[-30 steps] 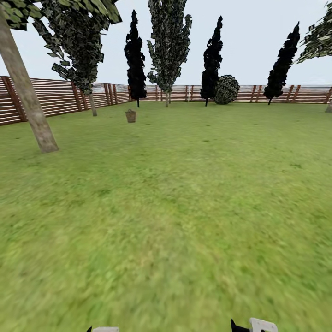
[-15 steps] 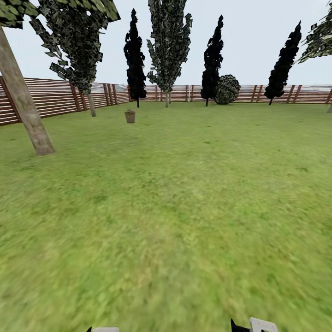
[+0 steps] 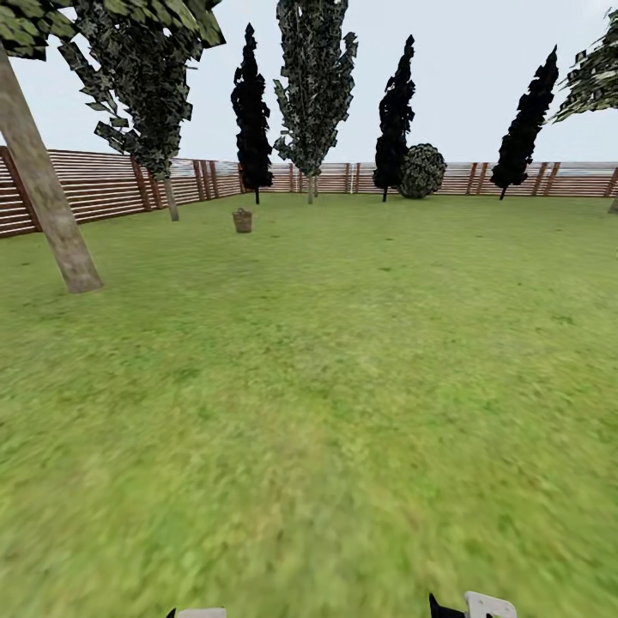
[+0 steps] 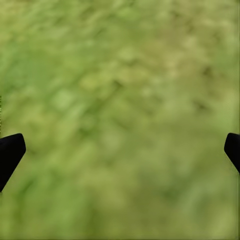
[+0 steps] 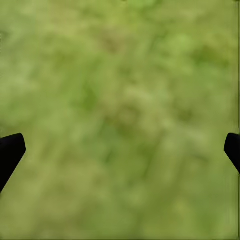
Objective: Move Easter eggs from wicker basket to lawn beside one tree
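Lawn point(image 3: 343, 386), wicker basket point(image 3: 243, 221) far beyond jaws

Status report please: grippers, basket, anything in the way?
Left gripper and right gripper open, empty, over grass. Wicker basket far ahead on the lawn. Thick-trunked tree left of route; nothing blocking.

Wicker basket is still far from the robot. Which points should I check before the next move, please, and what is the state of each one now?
1. Wicker basket located: ok, upright on the lawn, far ahead and to the left.
2. Way to the basket free: ok, bare grass between.
3. Left gripper ready: ok, fingers wide apart, nothing between them.
4. Right gripper ready: ok, open and empty.
5. Eggs inside the basket: cannot tell, too far away.
6. Tree chosen: ok, a thick-trunked one stands left of the basket.
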